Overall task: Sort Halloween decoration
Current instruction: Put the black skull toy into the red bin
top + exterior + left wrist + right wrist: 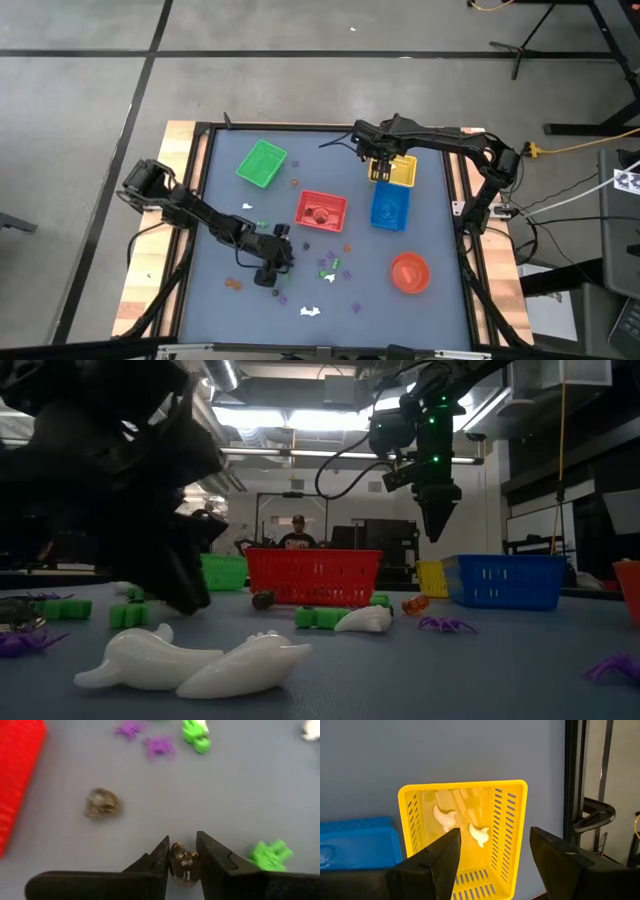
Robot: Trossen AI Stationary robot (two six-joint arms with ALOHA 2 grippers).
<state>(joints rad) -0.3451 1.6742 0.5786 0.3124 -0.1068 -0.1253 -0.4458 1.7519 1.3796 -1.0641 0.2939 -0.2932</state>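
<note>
A tiny dark skull trinket (pixel 182 862) sits pinched between the left gripper (pixel 272 272) fingers, low over the desk (pixel 440 310) toward its near edge, left of centre — gripped by its sides, presumably so it can be carried to a basket. A second dark skull (pixel 101 803) lies loose just beside the red basket (pixel 321 209), which suggests that's where the dark pieces go, though that's my guess. Green pieces (pixel 196 735), purple spiders (pixel 159 746) and white ghosts (pixel 190 665) are scattered along the near half of the desk. The right gripper (pixel 492 852) hangs spread wide and empty over the yellow basket (pixel 462 790) near the far right corner; two white ghosts (pixel 445 817) lie inside. What's in the green basket (pixel 262 163), blue basket (pixel 390 208) and red bowl (pixel 409 272) is too small to make out. In the low view the left arm blocks its own catch.
</note>
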